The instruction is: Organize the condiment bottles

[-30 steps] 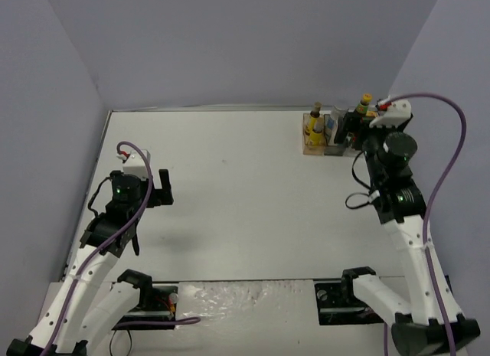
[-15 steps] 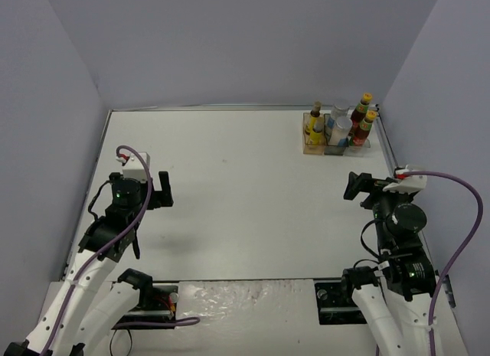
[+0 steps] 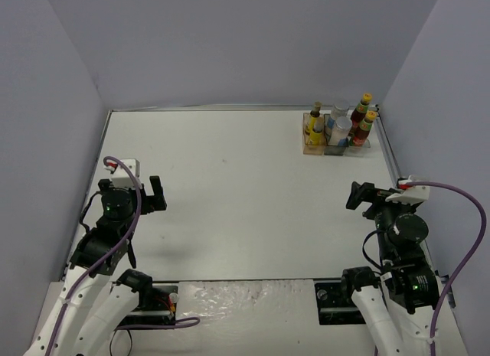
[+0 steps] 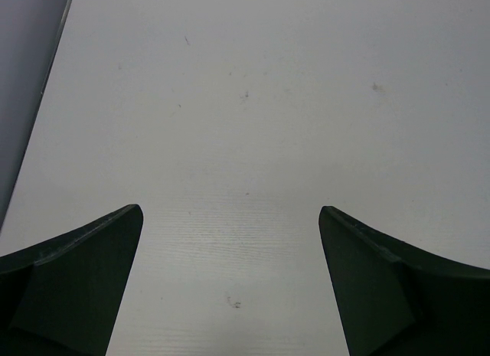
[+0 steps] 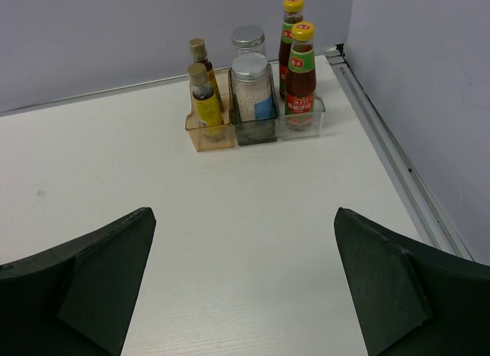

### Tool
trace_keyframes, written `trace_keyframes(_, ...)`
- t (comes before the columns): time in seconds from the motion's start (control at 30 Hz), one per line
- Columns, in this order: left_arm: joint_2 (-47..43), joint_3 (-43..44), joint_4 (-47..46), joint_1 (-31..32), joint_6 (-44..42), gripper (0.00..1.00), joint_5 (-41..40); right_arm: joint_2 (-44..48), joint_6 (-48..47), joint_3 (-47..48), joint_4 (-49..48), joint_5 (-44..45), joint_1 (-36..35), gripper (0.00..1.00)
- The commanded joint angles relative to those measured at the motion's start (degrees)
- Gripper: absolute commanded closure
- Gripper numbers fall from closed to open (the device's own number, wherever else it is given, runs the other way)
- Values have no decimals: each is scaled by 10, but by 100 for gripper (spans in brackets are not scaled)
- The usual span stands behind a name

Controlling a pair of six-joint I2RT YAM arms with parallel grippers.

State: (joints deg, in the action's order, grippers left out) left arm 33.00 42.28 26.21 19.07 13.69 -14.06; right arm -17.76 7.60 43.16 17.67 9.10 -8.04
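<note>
All six condiment bottles stand in the compartment tray at the back right. In the right wrist view, two yellow-labelled tan-capped bottles stand in the orange compartment. Two silver-lidded shakers stand in the grey one and two dark red yellow-capped bottles in the clear one. My right gripper is open and empty, well in front of the tray, with its fingertips wide apart over bare table. My left gripper is open and empty at the left, over bare table in the left wrist view.
The tray sits close to the right wall and its metal edge rail. The left wall edge shows in the left wrist view. Grey walls enclose the white table on three sides.
My right arm has pulled back from the tray toward the near edge, leaving all the bottles in it. My left arm has drawn back slightly to the left.
</note>
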Motion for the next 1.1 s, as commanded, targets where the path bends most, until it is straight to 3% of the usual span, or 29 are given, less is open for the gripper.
trace_keyframes(0.0, 20, 0, -40, 3, -11, 3, -15, -12, 6, 0, -31, 10, -16, 0)
trace_keyframes(1.07, 32, -7, -62, 0, -29, 3, -31, -17, 16, 2, -26, 32, -60, 0)
